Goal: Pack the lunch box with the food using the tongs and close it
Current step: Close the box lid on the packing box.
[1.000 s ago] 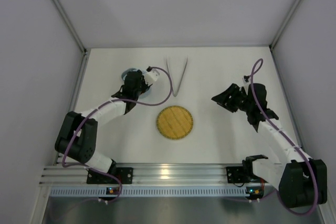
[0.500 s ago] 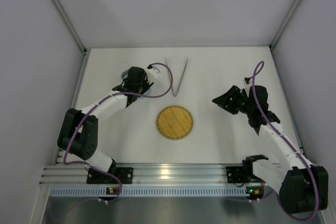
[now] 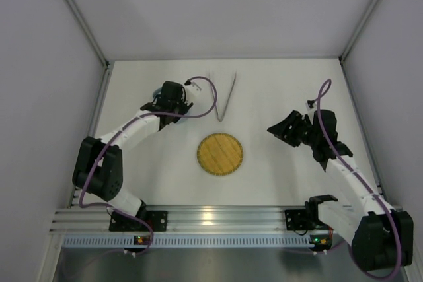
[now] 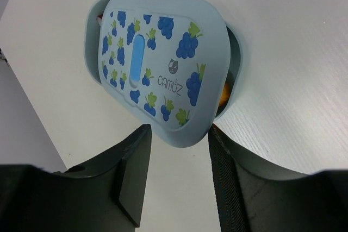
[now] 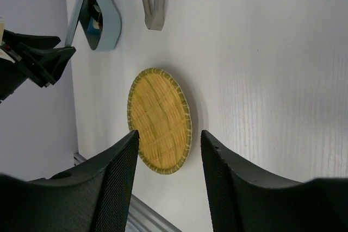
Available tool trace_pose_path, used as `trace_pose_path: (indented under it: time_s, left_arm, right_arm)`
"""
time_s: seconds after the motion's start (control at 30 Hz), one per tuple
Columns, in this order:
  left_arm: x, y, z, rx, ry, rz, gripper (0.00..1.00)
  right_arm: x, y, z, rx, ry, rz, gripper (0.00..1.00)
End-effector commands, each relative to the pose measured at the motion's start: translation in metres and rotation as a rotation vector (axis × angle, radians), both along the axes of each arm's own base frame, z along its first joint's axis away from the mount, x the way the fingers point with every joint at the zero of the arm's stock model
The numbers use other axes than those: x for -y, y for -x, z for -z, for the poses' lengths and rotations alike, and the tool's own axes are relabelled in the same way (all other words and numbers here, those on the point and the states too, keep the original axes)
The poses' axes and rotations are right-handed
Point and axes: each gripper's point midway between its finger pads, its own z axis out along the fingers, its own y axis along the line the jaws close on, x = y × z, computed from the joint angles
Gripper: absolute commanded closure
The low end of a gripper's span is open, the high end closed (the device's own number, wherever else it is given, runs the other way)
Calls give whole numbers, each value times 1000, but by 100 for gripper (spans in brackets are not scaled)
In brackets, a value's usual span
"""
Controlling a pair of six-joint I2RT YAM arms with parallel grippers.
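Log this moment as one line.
lid tilted on box | left gripper at lid edge, grip unclear | right gripper open, empty | tongs unheld

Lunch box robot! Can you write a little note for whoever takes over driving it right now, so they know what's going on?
Left pincer: part open, at the near corner of the lid, which sits crooked and tilted over the lunch box.
Right pincer: open, empty, hovering to the right of the yellow plate.
Tongs: lying on the table behind the plate, with neither pincer on them.
Done: the plate is bare, and an orange piece of food shows inside the box.
Left to do: line the lid up, press it flat shut, let go.
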Motion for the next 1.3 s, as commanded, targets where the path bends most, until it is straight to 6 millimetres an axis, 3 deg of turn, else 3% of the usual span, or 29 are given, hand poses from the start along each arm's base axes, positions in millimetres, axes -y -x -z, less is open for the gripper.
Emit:
trace_pose_path:
  time_s: [0.0, 1.27]
  left_arm:
    - [3, -5, -13, 8, 28, -19, 48]
    - [-1, -9, 22, -139, -3, -132, 49]
  right_arm:
    - [-3, 4, -3, 25, 10, -24, 51]
    - [-4, 8, 7, 1, 23, -48, 51]
